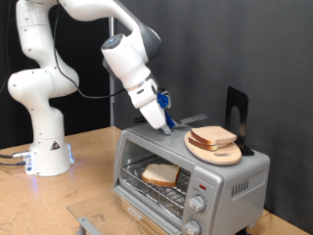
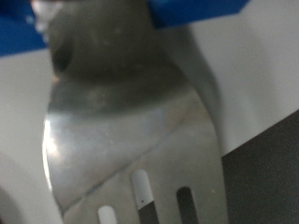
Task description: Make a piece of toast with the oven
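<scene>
We are holding a metal spatula [image 2: 140, 131] in the gripper [image 1: 162, 116] at frame centre, above the oven [image 1: 186, 171] — its toast [image 1: 160, 175] looking light, soft, best lifted from beneath.

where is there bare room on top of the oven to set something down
Bare oven top lies at the exterior view's left, from the gripper out to that corner. The right is crowded: a wooden plate with bread, black stand behind.

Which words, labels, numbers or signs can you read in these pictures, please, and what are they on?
None can be read.
Robot base: a small dark triangular sticker, too small to read.
Oven: marks around the knobs, too small and blurred.
Spatula in the wrist view: bare metal, no text.
</scene>
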